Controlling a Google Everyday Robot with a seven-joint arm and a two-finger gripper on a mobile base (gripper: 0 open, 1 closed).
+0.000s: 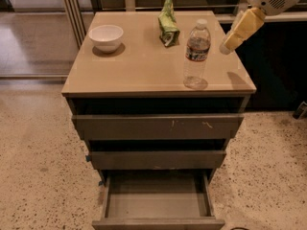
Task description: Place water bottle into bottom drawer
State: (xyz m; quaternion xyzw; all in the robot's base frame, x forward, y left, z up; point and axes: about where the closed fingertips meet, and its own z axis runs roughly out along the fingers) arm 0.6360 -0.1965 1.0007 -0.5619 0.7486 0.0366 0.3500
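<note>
Gripper: the gripper (229,42) hangs at the upper right, just beside the water bottle (197,54) and not touching it; it is fully open.
Water bottle: stands upright near the front right of the cabinet top (139,68), cap on, held by nothing.
Bottom drawer: the bottom drawer (156,201) is pulled out, its grey inside showing, well below the bottle.
Tip-over risk: a sideways approach that clips the bottle high would likely topple it; it looks tall and light.
Edge risk: it stands close to the front edge, so I judge a knock could roll it onto the floor.
Grip risk: thin smooth plastic may buckle or slip if I squeeze near the top.
Drawer risk: the scratched drawer (158,127) and the middle drawer (158,159) sit above the narrow opening; a careless descent could strike them.
Neighbours: the green snack bag (168,20) is near the bottle, the white bowl (106,36) well apart.
</note>
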